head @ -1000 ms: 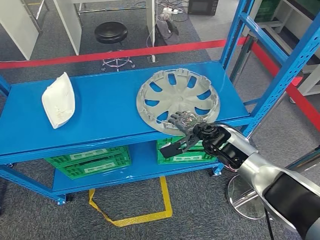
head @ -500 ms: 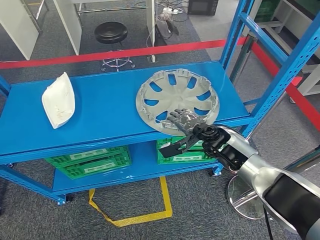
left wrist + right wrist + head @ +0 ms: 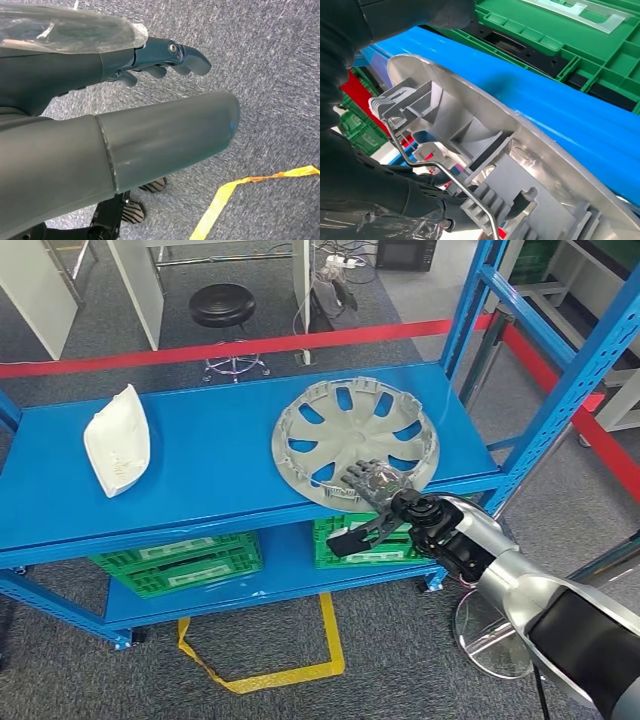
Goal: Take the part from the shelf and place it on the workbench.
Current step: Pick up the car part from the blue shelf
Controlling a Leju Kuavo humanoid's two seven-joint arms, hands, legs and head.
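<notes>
Right robot hand (image 3: 367,502) reaches to the near rim of the silver wheel cover (image 3: 355,437), fingers (image 3: 366,477) over the top of the rim and thumb (image 3: 349,537) beneath the shelf edge; whether the grasp is closed cannot be told. Wheel cover lies flat on the blue shelf (image 3: 211,455), its near rim overhanging the front edge. Left robot hand (image 3: 113,100) hangs over grey carpet (image 3: 271,75), fingers extended, holding nothing. White part (image 3: 117,440) lies at the shelf's left end. Green crates (image 3: 177,560) sit on the lower level.
</notes>
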